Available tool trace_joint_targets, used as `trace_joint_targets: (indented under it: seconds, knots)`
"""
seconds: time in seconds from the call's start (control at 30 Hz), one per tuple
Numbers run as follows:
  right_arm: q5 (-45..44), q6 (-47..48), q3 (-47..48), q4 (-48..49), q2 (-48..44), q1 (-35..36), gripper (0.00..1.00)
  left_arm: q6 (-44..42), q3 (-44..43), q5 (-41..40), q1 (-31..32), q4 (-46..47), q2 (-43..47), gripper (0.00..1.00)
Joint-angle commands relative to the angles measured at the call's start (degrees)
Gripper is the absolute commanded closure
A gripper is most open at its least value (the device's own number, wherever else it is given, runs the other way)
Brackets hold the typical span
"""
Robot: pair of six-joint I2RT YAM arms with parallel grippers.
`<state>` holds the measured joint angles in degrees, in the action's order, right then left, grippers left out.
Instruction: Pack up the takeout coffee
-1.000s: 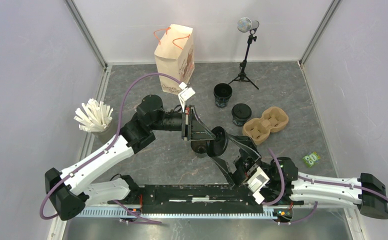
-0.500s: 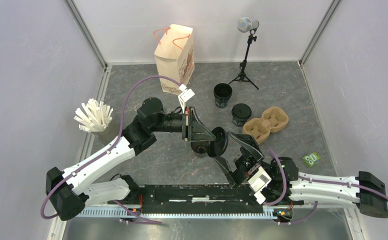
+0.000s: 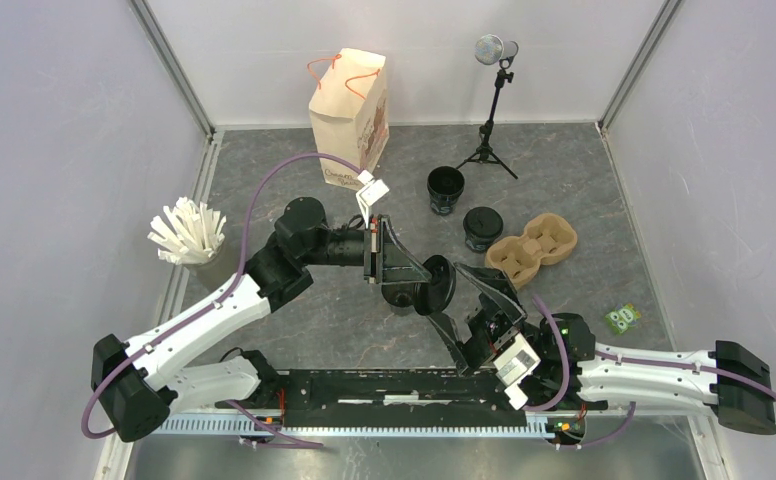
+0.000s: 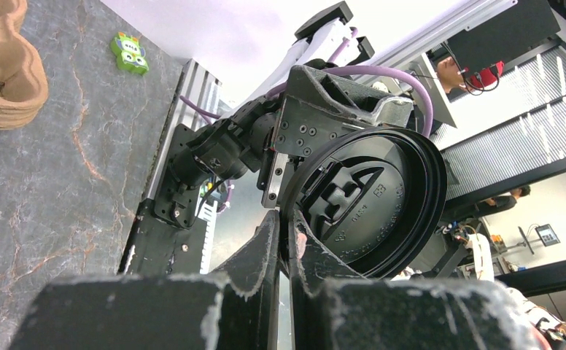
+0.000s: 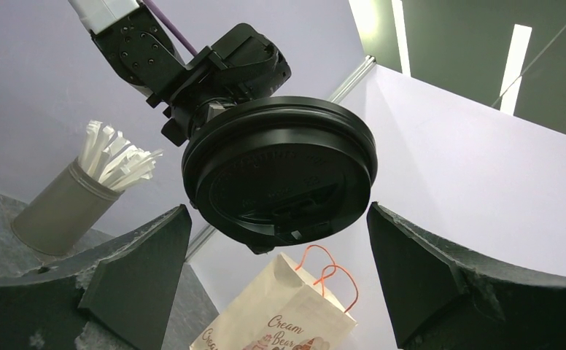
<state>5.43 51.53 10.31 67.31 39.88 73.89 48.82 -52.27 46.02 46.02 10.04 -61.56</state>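
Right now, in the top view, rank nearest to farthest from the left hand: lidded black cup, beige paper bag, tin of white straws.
1. Lidded black cup, back-right of the left hand.
2. Beige paper bag, rear centre.
3. Tin of white straws, far left.

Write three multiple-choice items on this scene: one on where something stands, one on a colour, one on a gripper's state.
1. Where does the paper bag stand on the table?
A. at the far edge
B. at the near edge
C. in the middle
2. What colour are the bag's handles?
A. green
B. orange
C. blue
3. How is the left gripper?
A. open, empty
B. shut on nothing
C. shut on the black lid

Key:
1 A, the top view shows it at the far side.
2 B, orange loops rise above its mouth.
3 C, its fingers pinch the lid's rim in the left wrist view.
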Motion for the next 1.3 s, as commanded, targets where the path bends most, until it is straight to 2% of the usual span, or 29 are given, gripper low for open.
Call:
trace_joint_targets:
  seconds: [0.0, 0.77, 1.27]
  knots:
    - [-0.06, 1.17, 2.52, 3.91, 0.16, 0.29, 0.02, 1.81, 0.15, -0.31, -0.14, 2.61, 0.79, 0.90]
    - [1.18, 2.88, 2.35, 4.58, 0.73, 0.29, 0.03, 1.54, 0.68, -0.67, -0.14, 1.04, 0.07, 0.90]
    - [0.98, 3.92, 2.51, 4.50, 1.54, 0.30, 0.13, -0.65, 0.23, -1.54, -0.14, -3.14, -0.12, 0.91]
